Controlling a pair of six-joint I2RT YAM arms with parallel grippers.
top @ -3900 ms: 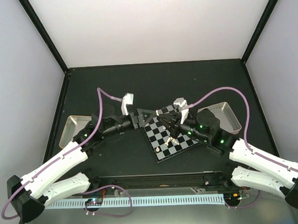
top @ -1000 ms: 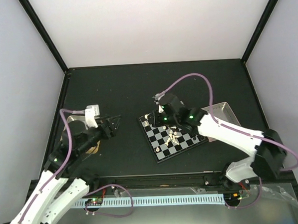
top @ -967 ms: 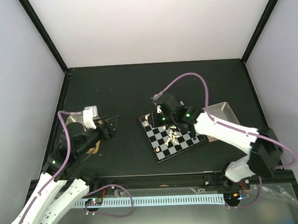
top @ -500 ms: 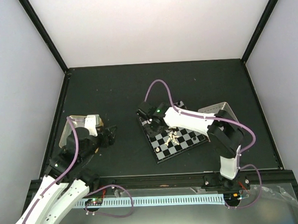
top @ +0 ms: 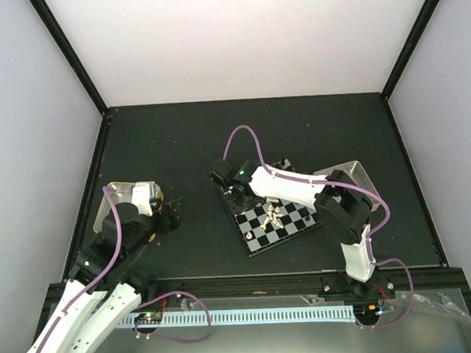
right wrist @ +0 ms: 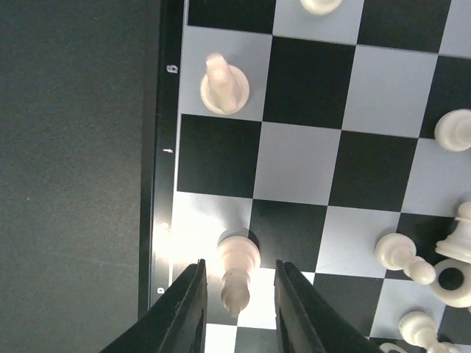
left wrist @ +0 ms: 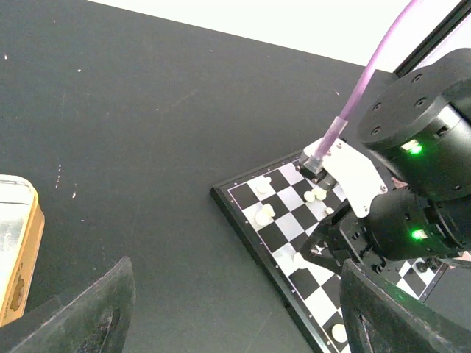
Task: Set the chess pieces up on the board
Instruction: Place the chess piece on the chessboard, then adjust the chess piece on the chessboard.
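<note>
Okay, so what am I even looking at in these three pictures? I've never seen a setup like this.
A left arm and a right arm are bolted to a dark table. One picture looks down from above. The other two come from wrist cameras, so each shows its own fingers. On the table are a small chessboard with cream-white pieces, a left metal tray and a right metal tray. The right gripper straddles one white piece at the board's edge, jaws open. The left gripper is open and empty.
</note>
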